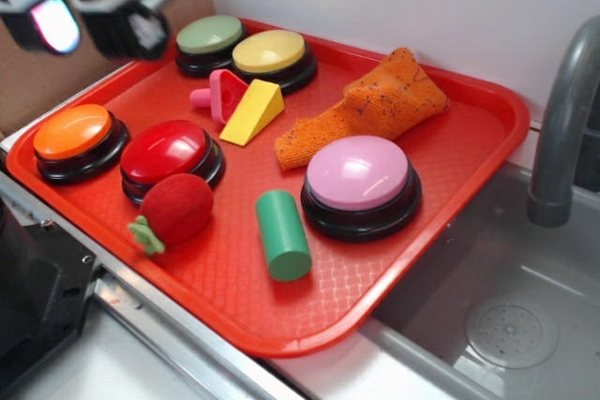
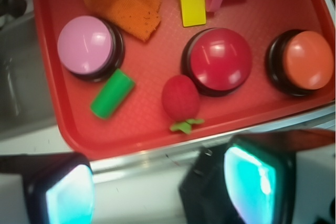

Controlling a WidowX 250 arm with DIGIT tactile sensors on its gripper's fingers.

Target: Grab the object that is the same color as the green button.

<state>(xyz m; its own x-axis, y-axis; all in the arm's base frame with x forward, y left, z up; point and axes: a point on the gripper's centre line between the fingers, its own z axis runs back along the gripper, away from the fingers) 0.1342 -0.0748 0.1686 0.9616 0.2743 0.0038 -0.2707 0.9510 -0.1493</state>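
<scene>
Above the tray's [image 1: 441, 231] near-left edge, the end effector [image 1: 89, 16] is hovering spread and empty, well apart from the green cylinder [image 1: 283, 234], which is lying on its side between the pink button [image 1: 359, 180] and the plush strawberry [image 1: 176, 210]. Descending off-centre is risking a fingertip nudging the round block into rolling, or closing on the green-leafed strawberry nearby instead.

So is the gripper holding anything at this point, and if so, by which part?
Nothing is held. The gripper hangs open above the tray's near left edge, and the green cylinder lies untouched on the tray.
</scene>
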